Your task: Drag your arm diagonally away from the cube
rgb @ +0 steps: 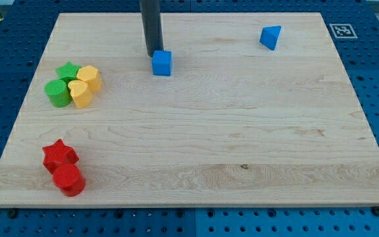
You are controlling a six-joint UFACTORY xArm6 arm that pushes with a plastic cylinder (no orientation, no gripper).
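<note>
My tip (154,54), a bare rod holding nothing, sits against the blue cube (162,63) at its upper left; dragging toward the view's lower right would shove it.

Blue cube (162,63) sits flat near the board's top, left of centre.

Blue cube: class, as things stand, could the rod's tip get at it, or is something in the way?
Probably yes. My tip stands right beside the blue cube, at its upper-left, with no other block between them.
</note>
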